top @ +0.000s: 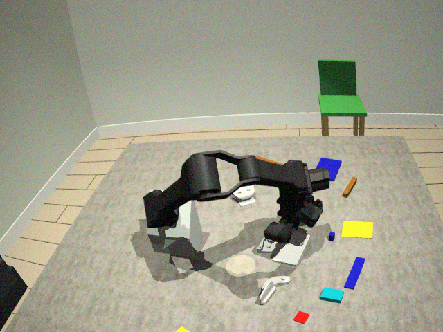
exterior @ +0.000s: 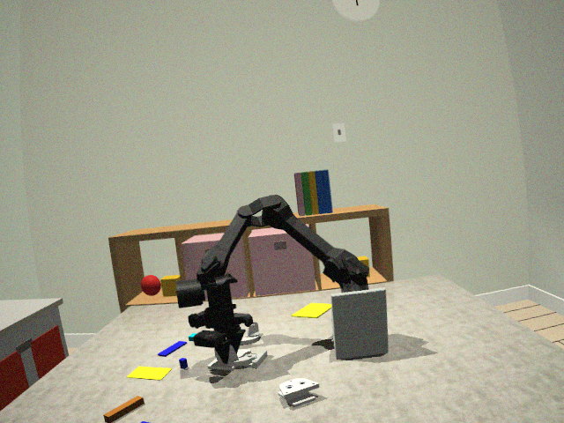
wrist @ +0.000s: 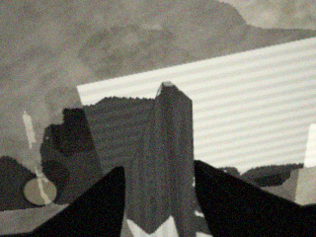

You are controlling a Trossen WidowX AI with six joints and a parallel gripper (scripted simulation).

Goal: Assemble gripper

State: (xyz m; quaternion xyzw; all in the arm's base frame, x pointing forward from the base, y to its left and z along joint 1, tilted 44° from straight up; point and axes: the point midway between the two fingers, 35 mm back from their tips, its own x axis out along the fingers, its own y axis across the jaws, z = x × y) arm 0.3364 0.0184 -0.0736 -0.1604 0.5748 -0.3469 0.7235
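Fingers of the gripper [top: 282, 242] [exterior: 226, 359] [wrist: 159, 166] are closed on one grey jaw [wrist: 170, 148], long body between the tips. Grip is held low over the ribbed white gripper base [top: 291, 253] [exterior: 259, 360] [wrist: 247, 109]. Contact between held jaw and pins can't be told; tooth mesh can't be told either.

Base is laid flat on the table [top: 107, 214] [exterior: 455, 364] [wrist: 39, 39], nearer the right edge than the left, seen from the top view. Second jaw [top: 270, 288] [exterior: 251, 336] is left loose near the base, on the near-edge side, unmounted. Housing plate [top: 244, 193] [exterior: 298, 387] is set apart from the base, toward the far edge, two holes up; not fitted.

Blue cube [top: 331, 236] [exterior: 182, 363] is placed between base and right edge, just beside the yellow sheet [top: 356, 229] [exterior: 149, 373]. Blue strip [top: 354, 272] [exterior: 172, 348] and cyan block [top: 331, 294] [exterior: 192, 337] are placed toward the near right corner. Orange bar [top: 349, 187] [exterior: 123, 409] and blue sheet [top: 329, 167] are placed toward the far right corner. Black arm [top: 200, 175] [exterior: 305, 234] is arched across from the left-edge side, past a pale upright block [top: 196, 225] [exterior: 359, 322].
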